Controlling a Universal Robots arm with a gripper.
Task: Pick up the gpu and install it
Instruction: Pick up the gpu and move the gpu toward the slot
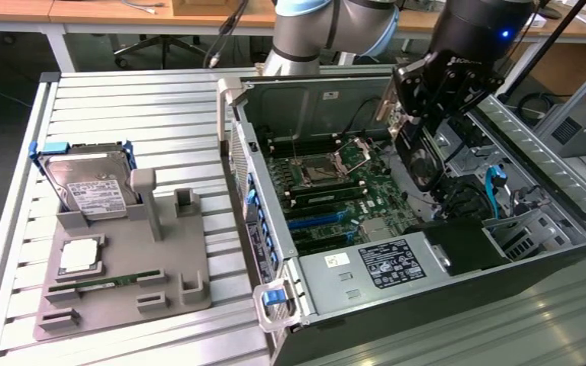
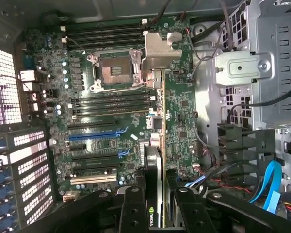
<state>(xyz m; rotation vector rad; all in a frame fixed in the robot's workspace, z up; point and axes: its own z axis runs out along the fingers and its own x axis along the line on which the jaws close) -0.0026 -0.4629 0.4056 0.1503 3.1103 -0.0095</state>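
As my fingers grip the gpu, mostly closed on its thin edge, it hangs inside the open case over the motherboard. Pickup done. Not seated in any slot; install outstanding.

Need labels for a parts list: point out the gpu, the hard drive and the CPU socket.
gpu (image 1: 421, 164): exterior view, on its fan shroud.
hard drive (image 1: 91, 194): exterior view, on its top label.
CPU socket (image 2: 115, 72): wrist view, socket centre.
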